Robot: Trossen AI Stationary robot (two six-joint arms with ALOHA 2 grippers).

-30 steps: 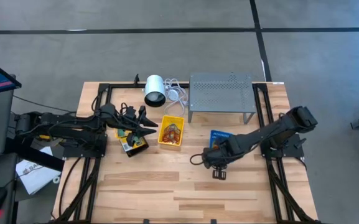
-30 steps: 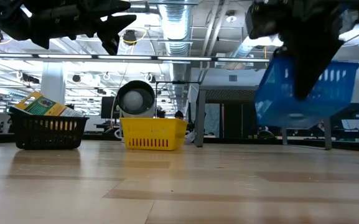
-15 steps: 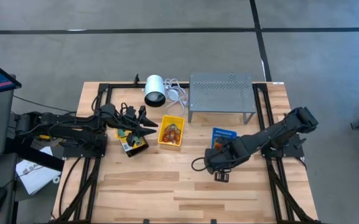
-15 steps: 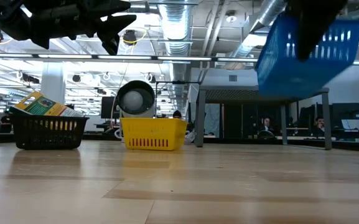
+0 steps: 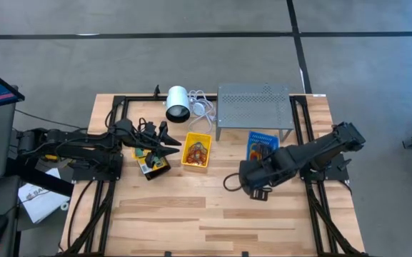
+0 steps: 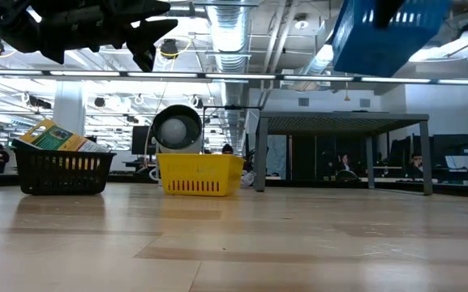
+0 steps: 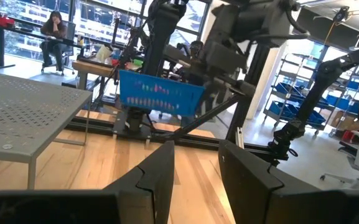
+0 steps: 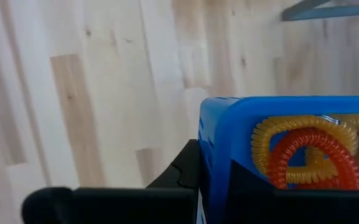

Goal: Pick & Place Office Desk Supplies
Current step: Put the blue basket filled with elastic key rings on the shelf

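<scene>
The blue bin (image 5: 261, 146) hangs in the air near the grey stand, tilted, with my right gripper (image 5: 258, 163) shut on it. In the right wrist view, orange and red coiled loops (image 8: 310, 152) lie inside it. In the low view the blue bin (image 6: 386, 34) is high above the table. The yellow bin (image 5: 196, 151), with loops inside, rests on its base mid-table. The black bin (image 5: 152, 162) stands on the table at the left, with yellow-and-green packets (image 6: 55, 136) sticking out of it. My left gripper (image 5: 166, 141) hovers open above and beside the black bin. My right gripper holds the blue bin by the top of one side wall (image 8: 215, 146). One finger (image 8: 184, 169) lies outside the wall and the other reaches inside. The bin is lifted clear of the table and hangs tilted.
A white cylinder (image 5: 178, 104) with a white cable lies near the far edge. The grey perforated stand (image 5: 254, 107) stands just beyond the blue bin. Black frame rails (image 5: 302, 121) run along both table sides. Bare wood spreads across the near half.
My right gripper has risen and carried the blue bin up and toward the far edge, closer to the grey stand. The bin stayed tilted and climbed from mid-height to the top of the low view. The left arm kept still.
</scene>
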